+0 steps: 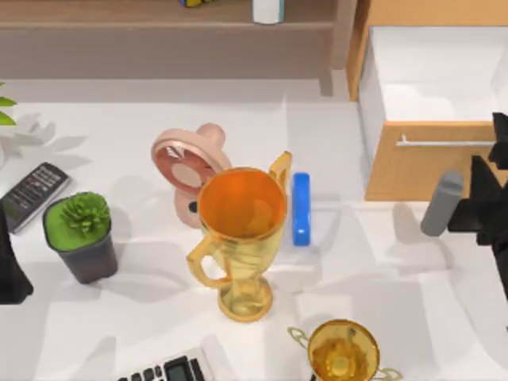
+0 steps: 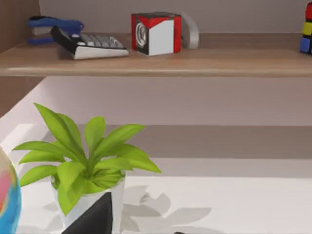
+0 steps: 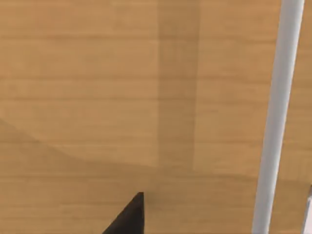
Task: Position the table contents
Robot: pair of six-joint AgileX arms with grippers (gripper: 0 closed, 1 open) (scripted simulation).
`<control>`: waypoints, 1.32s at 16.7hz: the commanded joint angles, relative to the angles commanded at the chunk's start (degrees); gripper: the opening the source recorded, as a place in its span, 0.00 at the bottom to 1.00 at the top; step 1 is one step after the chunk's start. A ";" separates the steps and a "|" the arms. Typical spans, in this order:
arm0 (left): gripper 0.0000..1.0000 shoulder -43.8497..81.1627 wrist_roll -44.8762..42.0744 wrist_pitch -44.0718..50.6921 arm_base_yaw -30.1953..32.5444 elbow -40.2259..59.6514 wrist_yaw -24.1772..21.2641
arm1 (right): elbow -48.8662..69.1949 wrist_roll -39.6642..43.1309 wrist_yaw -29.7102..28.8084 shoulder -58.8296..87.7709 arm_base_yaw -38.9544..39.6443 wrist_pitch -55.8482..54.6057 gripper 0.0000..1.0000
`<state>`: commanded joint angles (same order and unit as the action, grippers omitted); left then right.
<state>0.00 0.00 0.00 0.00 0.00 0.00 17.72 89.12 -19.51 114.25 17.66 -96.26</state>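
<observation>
now right tool (image 1: 476,198) beside open drawer (image 1: 429,171); left arm (image 1: 12,270) parked left.

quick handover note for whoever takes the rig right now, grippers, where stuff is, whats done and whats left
Left arm parked at the table's left edge, beside the small potted plant. Right gripper at the right edge, facing the open wooden drawer's front; finger state unclear.
Large trophy stands mid-table, pink fan behind it, blue bar beside it, small trophy near the front edge, grey cylinder by the right gripper, remote at left.
Nothing is held. The drawer looks empty, so positioning seems yet to be done.
</observation>
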 joint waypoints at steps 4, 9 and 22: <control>1.00 0.00 0.00 0.00 0.00 0.00 0.00 | 0.00 0.00 0.00 0.00 0.00 0.00 0.32; 1.00 0.00 0.00 0.00 0.00 0.00 0.00 | 0.00 0.00 0.00 0.00 0.00 0.00 0.00; 1.00 0.00 0.00 0.00 0.00 0.00 0.00 | 5.10 -0.13 1.37 1.70 -1.33 3.60 0.00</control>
<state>0.00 0.00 0.00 0.00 0.00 0.00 22.81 88.99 -18.15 115.95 16.33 -92.65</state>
